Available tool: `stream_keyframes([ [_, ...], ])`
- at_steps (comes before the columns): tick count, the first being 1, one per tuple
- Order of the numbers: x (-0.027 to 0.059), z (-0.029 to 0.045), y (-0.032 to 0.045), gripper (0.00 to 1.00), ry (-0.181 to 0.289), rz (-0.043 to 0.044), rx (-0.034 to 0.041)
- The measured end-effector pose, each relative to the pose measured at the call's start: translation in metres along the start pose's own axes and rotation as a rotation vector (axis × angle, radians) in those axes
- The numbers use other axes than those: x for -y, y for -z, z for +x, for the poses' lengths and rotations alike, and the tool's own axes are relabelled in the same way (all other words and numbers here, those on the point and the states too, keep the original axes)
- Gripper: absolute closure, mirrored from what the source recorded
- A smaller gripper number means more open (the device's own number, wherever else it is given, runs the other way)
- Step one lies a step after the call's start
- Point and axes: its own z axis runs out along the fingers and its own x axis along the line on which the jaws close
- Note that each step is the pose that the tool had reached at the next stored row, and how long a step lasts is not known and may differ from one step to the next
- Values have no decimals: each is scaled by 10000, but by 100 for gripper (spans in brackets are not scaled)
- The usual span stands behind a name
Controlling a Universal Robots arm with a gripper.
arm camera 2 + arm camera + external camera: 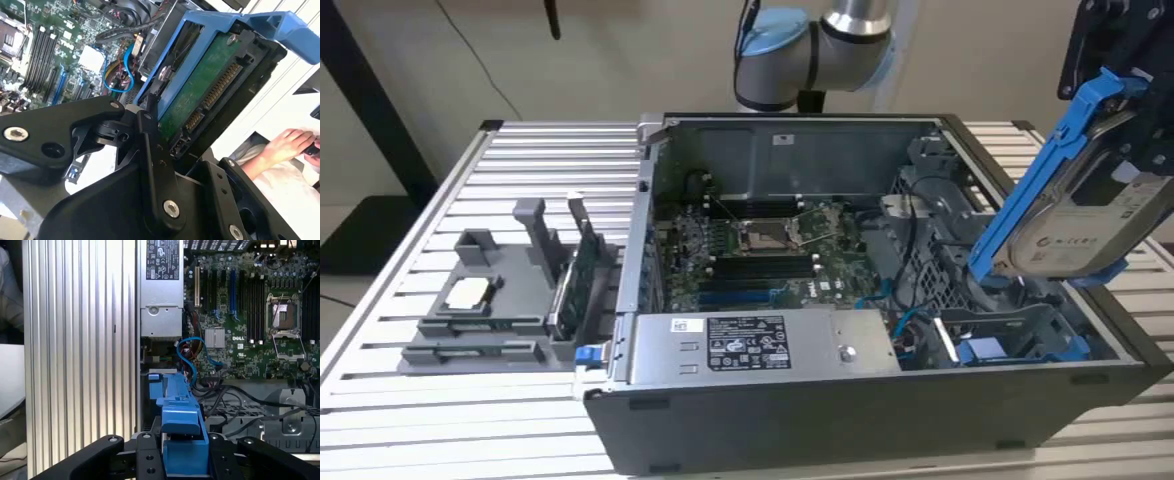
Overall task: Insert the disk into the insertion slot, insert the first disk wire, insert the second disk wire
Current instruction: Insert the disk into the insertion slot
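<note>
**Landmark:** open computer case (854, 300), lying on its side on a slatted metal table (540, 170). All places below are given from this case.

**Gripper** (182, 454) – closed onto the disk. In both wrist views its black fingers (150, 135) pinch the upper end of the blue carrier. It hangs above the case's corner on the exterior view's right, clear of the case walls.

**Disk** (1083, 215) – silver-grey drive with a white label in a bright blue frame. It is held in the air and steeply tilted, its lower end over the case's interior and its upper end up and out past the case wall. The second wrist view shows its green circuit board and connector edge. It is not touching the case.

**Insertion slot** (1027, 322) – grey bay with blue rails in the case's near corner on the exterior view's right. It sits below the disk's lower end, apart from it.

**Other items**
- Motherboard (761, 240): on the case floor, central.
- Power-supply box (761, 345): along the case's near wall, beside the slot.
- Blue cable (192, 351): loose inside the case, between motherboard and slot.
- Grey holder (467, 355): on the table just outside the case, on the exterior view's left, with upright green boards.
- Arm (821, 40): behind the case's far wall.
- Person's hand (287, 145): outside the case, past the held disk; where exactly cannot be told.
</note>
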Motion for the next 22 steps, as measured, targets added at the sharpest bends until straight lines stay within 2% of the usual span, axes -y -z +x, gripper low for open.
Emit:
stream_keyframes([
  [22,7,-1,-171,67,0,0,0],
])
